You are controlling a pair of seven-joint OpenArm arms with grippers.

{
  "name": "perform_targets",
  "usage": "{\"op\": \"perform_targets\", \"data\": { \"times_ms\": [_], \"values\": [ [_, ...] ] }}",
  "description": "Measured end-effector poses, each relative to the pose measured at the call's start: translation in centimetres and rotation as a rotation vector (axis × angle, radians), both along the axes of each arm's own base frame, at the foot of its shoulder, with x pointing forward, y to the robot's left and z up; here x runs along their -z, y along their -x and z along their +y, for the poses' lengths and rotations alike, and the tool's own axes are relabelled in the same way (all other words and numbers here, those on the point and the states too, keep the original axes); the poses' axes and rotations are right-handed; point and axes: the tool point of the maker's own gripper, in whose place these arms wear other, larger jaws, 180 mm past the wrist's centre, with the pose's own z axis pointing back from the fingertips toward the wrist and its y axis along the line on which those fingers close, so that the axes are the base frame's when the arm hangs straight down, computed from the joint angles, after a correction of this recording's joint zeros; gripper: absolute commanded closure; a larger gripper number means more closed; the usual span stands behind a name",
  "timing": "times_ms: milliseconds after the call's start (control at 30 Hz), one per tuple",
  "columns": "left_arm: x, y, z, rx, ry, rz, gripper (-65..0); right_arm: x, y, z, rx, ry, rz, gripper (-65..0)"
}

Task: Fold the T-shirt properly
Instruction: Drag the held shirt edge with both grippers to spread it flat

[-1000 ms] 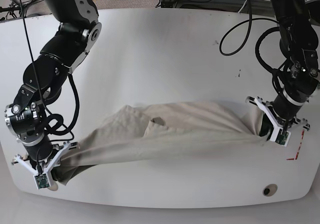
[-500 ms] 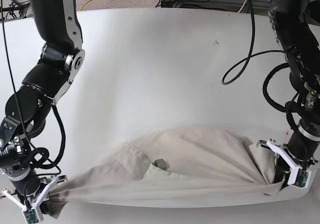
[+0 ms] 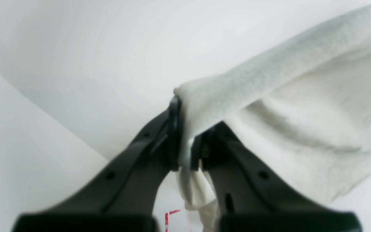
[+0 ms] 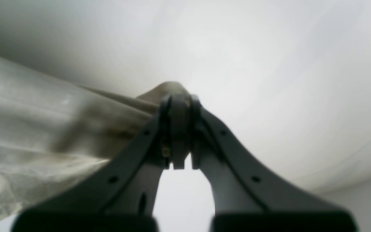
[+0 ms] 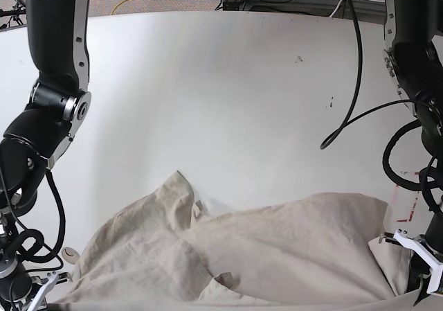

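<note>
We see the white table point(image 5: 221, 82) filling the base view, with the T-shirt point(image 5: 263, 255) held up wrinkled above it between our two arms. Our left gripper point(image 3: 187, 141) is clamped on a bunched fold of the cloth, near a red mark point(image 3: 169, 216). Our right gripper point(image 4: 179, 129) has its jaws pressed together on another fold.

Both arms pulled toward near table edge; T-shirt point(image 5: 277, 249) lifted higher.

Soft matt cloth T-shirt point(image 5: 277, 249) on smooth white table point(image 5: 228, 89)
</note>
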Motion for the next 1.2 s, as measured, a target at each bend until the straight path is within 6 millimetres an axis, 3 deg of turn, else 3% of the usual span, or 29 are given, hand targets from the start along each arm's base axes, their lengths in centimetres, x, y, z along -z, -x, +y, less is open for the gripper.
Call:
{"op": "perform_targets", "data": {
  "times_ms": [100, 200, 333, 467, 667, 900, 1200],
  "values": [
    [1.0, -0.1, -0.4, 0.005, -0.009, 0.030, 0.0, 1.7, 0.2, -0.3, 0.000, -0.008, 0.029, 0.0],
    [3.2, -0.1, -0.8, 0.022, -0.009, 0.075, 0.0, 4.6, 1.4, -1.3, 0.030, -0.019, 0.077, 0.0],
    [7.9, 0.5, -1.2, 0.036, -0.011, 0.194, 0.0, 8.5, 3.5, -2.7, 0.081, -0.020, 0.145, 0.0],
    [11.9, 1.5, -1.6, 0.054, -0.026, 0.283, 0.0, 12.9, 5.5, -2.4, 0.095, -0.046, 0.217, 0.0],
    [19.2, 4.3, -1.4, 0.064, -0.063, 0.473, 0.0, 18.8, 9.3, -2.4, 0.140, -0.090, 0.321, 0.0],
    [25.7, 8.4, -1.9, 0.105, -0.089, 0.652, 0.0, 24.8, 13.9, -2.7, 0.205, -0.162, 0.445, 0.0],
    [31.9, 14.5, -1.2, 0.099, -0.060, 0.844, 0.0, 30.8, 19.3, -2.3, 0.233, -0.195, 0.611, 0.0]
  ]
}}
